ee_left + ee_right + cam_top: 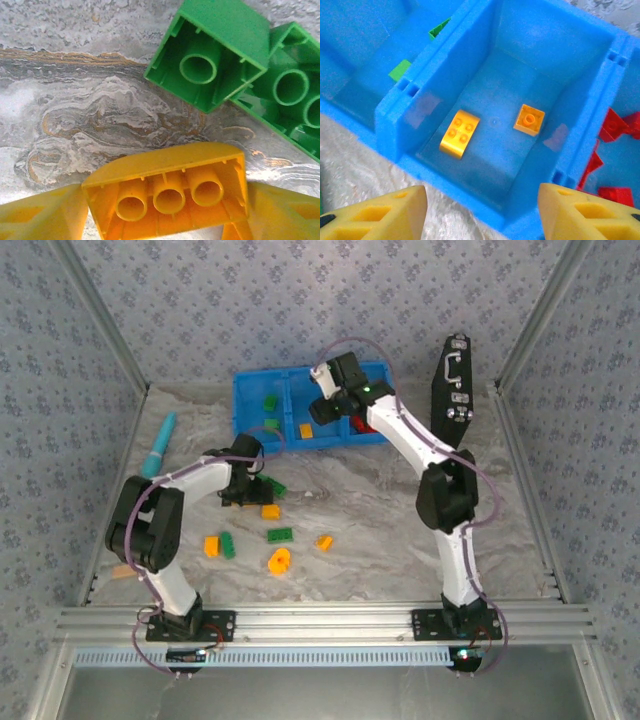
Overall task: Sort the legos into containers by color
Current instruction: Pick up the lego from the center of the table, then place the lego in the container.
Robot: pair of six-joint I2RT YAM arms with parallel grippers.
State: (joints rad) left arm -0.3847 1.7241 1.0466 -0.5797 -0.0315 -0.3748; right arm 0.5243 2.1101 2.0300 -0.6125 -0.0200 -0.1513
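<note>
In the left wrist view, my left gripper has a finger against each end of a yellow brick that shows its hollow underside. Two green bricks lie just beyond it. From above, that gripper sits low over the table. Other loose legos include orange and green ones. My right gripper hangs open and empty above the middle compartment of the blue tray. That compartment holds a yellow curved brick and a small orange one. Green bricks are in the left compartment and red ones in the right.
A teal cylinder lies at the table's left. A black case leans against the back right wall. The blue tray stands at the back centre. Metal frame rails border the table at the front and sides.
</note>
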